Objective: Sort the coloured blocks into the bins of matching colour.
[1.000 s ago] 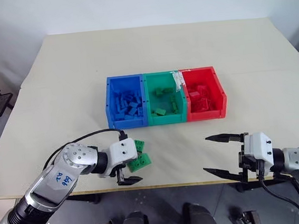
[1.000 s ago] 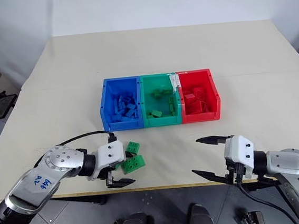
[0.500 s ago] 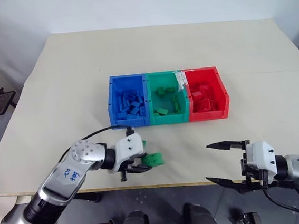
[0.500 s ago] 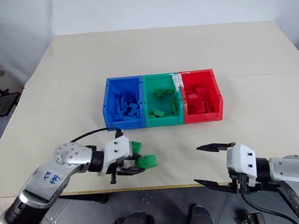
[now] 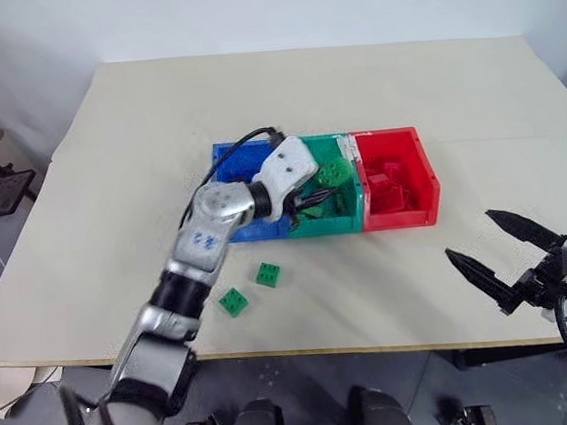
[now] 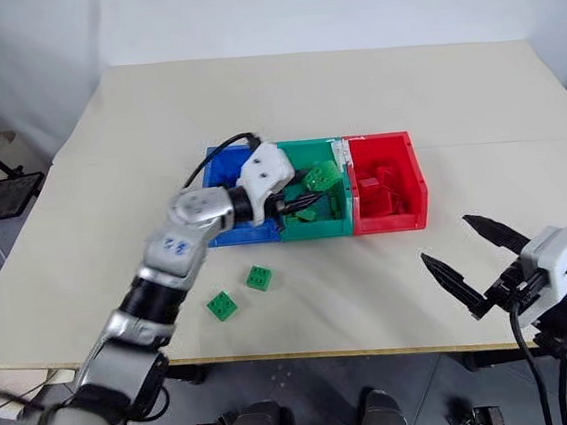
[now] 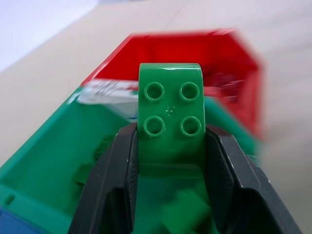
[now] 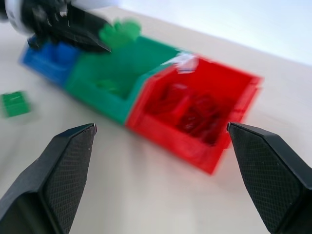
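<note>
Beige table (image 5: pixel 109 169) below: my left gripper (image 5: pixel 324 191), clamped on a green brick (image 5: pixel 335 171), hangs over the green bin (image 5: pixel 317 226); I'd release low. Right gripper (image 5: pixel 499 257) spread, empty.

Three joined open-topped bins sit in a row mid-counter: blue bin (image 6: pixel 227 228) on the left, green bin (image 6: pixel 317 229) in the middle, red bin (image 6: pixel 393 220) on the right. Blue blocks lie in the blue one, green pieces in the green, red blocks (image 6: pixel 374 189) in the red. A green four-studded block (image 7: pixel 170 109) is held above the green bin. Two square green blocks (image 6: pixel 221 305) (image 6: pixel 259 277) lie flat, studs up, on the counter nearer than the bins, apart from each other.
</note>
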`<control>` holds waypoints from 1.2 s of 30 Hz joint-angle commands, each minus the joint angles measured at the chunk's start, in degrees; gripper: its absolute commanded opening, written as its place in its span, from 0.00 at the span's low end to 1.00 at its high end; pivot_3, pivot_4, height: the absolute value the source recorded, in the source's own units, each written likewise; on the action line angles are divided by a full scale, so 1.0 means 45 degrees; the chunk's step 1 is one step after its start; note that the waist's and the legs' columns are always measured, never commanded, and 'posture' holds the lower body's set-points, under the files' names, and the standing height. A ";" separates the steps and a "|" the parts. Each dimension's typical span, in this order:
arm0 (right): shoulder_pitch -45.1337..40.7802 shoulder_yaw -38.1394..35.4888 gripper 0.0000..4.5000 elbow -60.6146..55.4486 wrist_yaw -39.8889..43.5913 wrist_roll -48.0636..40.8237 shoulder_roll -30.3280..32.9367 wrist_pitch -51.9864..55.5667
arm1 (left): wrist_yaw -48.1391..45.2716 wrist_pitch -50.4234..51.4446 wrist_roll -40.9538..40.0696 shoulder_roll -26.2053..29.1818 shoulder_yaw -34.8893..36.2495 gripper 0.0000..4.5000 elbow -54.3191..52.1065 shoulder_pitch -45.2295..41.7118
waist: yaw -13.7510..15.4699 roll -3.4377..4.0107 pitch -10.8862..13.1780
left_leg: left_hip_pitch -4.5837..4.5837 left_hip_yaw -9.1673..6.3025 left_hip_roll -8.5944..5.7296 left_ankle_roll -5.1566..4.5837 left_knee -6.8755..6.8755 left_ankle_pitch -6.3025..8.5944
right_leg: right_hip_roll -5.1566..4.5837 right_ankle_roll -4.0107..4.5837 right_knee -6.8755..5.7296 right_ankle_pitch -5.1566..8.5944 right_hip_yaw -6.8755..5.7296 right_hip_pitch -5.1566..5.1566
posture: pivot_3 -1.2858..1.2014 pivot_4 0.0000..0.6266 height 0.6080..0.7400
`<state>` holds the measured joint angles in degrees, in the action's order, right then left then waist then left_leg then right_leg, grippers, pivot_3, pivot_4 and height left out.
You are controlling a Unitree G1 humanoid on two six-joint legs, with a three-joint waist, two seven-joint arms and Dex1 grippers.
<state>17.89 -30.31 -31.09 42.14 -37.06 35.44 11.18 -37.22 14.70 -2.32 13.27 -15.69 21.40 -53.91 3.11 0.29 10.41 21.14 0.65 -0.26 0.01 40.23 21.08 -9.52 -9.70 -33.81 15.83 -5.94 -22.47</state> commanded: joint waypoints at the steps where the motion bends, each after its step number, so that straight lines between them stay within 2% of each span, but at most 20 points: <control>1: 0.0260 -0.0308 1.00 -0.0894 -0.0152 0.0012 -0.0032 -0.0138 | -0.0389 -0.0833 -0.0027 -0.0314 0.0190 0.62 0.0783 -0.0559 | -0.0020 0.0001 0.0000 | -0.0004 0.0001 0.0001 0.0000 -0.0018 0.0000 | -0.0001 0.0000 -0.0001 0.0000 -0.0001 -0.0006 | 0.52 0.24 1.00; 6: 0.0077 0.0142 1.00 -0.1010 0.0020 0.0058 0.0125 -0.0094 | -0.1684 -0.1739 -0.0454 0.0440 0.0500 0.97 -0.0547 0.0550 | -0.0253 0.0003 -0.0001 | -0.0013 0.0013 0.0009 0.0001 -0.0043 0.0000 | 0.0000 -0.0002 -0.0016 -0.0001 -0.0004 -0.0026 | 0.52 0.24 1.00; 7: -0.0056 0.0261 1.00 -0.0945 0.0090 0.0080 0.0187 -0.0087 | -0.1893 -0.1802 -0.0649 0.0702 0.0721 0.99 -0.0915 0.0861 | -0.0320 0.0003 -0.0001 | -0.0012 0.0011 0.0010 0.0001 -0.0042 0.0000 | 0.0000 -0.0001 -0.0015 -0.0001 -0.0004 -0.0026 | 0.52 0.24 1.00; 9: -0.0455 0.0563 1.00 -0.0772 0.0298 0.0095 0.0364 -0.0047 | -0.2538 -0.1573 -0.1360 0.1318 0.1307 0.99 -0.1837 0.1594 | -0.0417 0.0003 -0.0001 | -0.0014 0.0009 0.0013 0.0001 -0.0038 0.0000 | 0.0000 -0.0001 -0.0017 -0.0001 -0.0003 -0.0025 | 0.52 0.24 1.00; 13: -0.1630 0.1567 1.00 -0.0190 0.1171 0.0281 0.0929 -0.0090 | -0.4357 -0.2254 -0.2346 0.3454 0.2480 0.99 -0.3350 0.3671 | -0.0524 0.0008 -0.0004 | -0.0028 -0.0001 0.0021 0.0003 -0.0035 -0.0001 | 0.0000 -0.0001 -0.0037 -0.0001 -0.0003 -0.0025 | 0.52 0.24 1.00; 16: -0.2694 0.2608 1.00 0.0564 0.2268 0.0674 0.1436 -0.0357 | -0.5864 -0.2485 -0.3861 0.5147 0.4248 0.99 -0.4152 0.5642 | -0.0619 0.0011 -0.0005 | -0.0031 -0.0004 0.0023 0.0005 -0.0035 0.0001 | 0.0000 -0.0001 -0.0033 0.0000 -0.0004 -0.0021 | 0.52 0.24 1.00; 21: -0.3885 0.3743 1.00 0.1476 0.3649 0.0633 0.1506 -0.0597 | -0.5980 -0.2583 -0.4223 0.6818 0.6223 0.99 -0.4140 0.7911 | -0.0361 0.0004 -0.0004 | -0.0014 -0.0033 0.0023 0.0005 -0.0016 0.0002 | -0.0001 -0.0002 -0.0016 -0.0001 -0.0016 -0.0003 | 0.52 0.24 1.00; 25: -0.4644 0.4691 1.00 0.2175 0.4693 0.1178 0.1681 -0.0940 | -0.5983 -0.2684 -0.4311 0.7562 0.7389 0.99 -0.4140 0.9689 | -0.0376 0.0004 -0.0004 | -0.0023 -0.0027 0.0024 0.0004 -0.0021 0.0007 | -0.0002 -0.0007 -0.0014 -0.0004 -0.0016 0.0000 | 0.52 0.24 1.00; 30: -0.5218 0.4943 1.00 0.2803 0.5271 0.1300 0.1688 -0.1120 | -0.5883 -0.2770 -0.4363 0.7795 0.7614 0.99 -0.4799 1.0519 | -0.0353 0.0001 -0.0004 | -0.0019 -0.0026 0.0023 0.0004 -0.0018 0.0007 | -0.0002 -0.0007 -0.0015 -0.0004 -0.0017 -0.0001 | 0.52 0.24 1.00; 36: -0.4649 0.4540 1.00 0.2982 0.5451 0.1535 0.1912 -0.1277 | -0.6102 0.0044 -0.5299 0.8190 0.6069 0.99 -0.8513 1.0753 | -0.0374 0.0001 -0.0004 | -0.0021 -0.0029 0.0024 0.0009 -0.0021 0.0010 | -0.0002 -0.0007 -0.0021 -0.0004 -0.0016 -0.0001 | 0.52 0.24 1.00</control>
<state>-3.89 -7.54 -17.10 66.44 -30.12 43.24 6.26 -63.86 12.64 -24.49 48.82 12.98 -11.71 -6.03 1.43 0.29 10.39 21.05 0.53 -0.15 0.06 40.13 21.12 -9.53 -9.73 -33.90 15.81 -6.01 -22.48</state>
